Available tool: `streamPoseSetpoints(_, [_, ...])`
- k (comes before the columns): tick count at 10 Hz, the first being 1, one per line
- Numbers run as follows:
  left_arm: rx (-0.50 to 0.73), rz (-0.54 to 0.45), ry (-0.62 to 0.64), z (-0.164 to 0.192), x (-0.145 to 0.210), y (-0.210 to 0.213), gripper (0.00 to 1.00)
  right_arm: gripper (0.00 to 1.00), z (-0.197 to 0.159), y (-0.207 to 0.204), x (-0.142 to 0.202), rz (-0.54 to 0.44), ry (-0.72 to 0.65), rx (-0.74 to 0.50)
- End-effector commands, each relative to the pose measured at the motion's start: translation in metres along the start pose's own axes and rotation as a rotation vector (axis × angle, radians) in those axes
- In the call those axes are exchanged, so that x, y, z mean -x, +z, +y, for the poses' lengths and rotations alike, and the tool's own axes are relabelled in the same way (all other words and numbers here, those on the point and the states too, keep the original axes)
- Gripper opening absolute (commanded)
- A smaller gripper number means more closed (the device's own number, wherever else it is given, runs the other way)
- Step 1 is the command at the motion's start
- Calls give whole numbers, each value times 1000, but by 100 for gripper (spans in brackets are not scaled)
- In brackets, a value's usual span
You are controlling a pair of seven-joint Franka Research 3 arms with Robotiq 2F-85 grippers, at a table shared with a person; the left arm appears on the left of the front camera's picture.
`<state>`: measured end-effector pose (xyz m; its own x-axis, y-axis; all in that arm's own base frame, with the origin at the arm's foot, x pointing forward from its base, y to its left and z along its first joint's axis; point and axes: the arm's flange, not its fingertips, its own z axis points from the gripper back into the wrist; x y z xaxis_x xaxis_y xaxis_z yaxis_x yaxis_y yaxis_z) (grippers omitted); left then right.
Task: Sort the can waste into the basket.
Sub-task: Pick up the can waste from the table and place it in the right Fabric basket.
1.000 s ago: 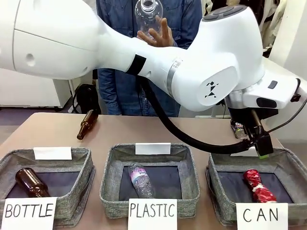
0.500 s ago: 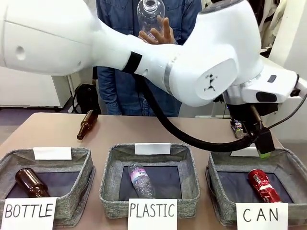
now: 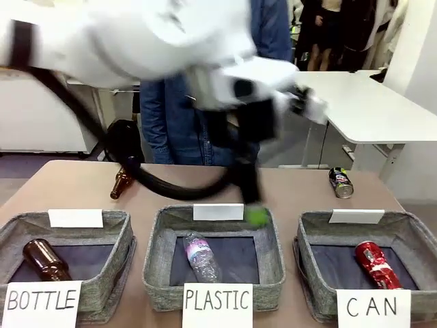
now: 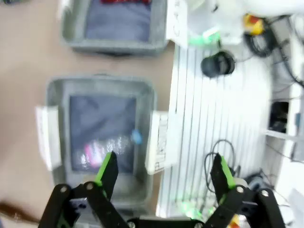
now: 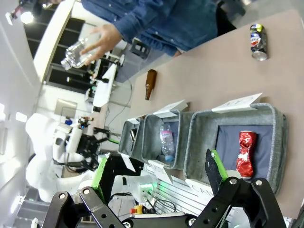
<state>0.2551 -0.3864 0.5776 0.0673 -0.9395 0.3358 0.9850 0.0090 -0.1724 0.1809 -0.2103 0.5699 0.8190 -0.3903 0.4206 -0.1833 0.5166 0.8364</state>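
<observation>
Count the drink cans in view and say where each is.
2. The red can lies inside the CAN basket; the dark printed can lies on the table beyond that basket. The blurred left arm may hide others.

Robotics laboratory, as indicated by the white robot arm (image 3: pixel 136 41) at upper left, hand-labelled sorting baskets (image 3: pixel 418 240) along the bottom edge, and white desks (image 3: pixel 369 102) at upper right.
</observation>
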Motion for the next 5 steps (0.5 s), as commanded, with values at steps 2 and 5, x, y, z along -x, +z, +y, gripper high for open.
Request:
streamPoseSetpoints(2, [-37,-174,369,7,158,83,100,100,6,0,-3,-9,-11,-16])
streamPoseSetpoints(5, [244,-613,841,44,301,122,100,100,42,-29,-6,180,118,-193])
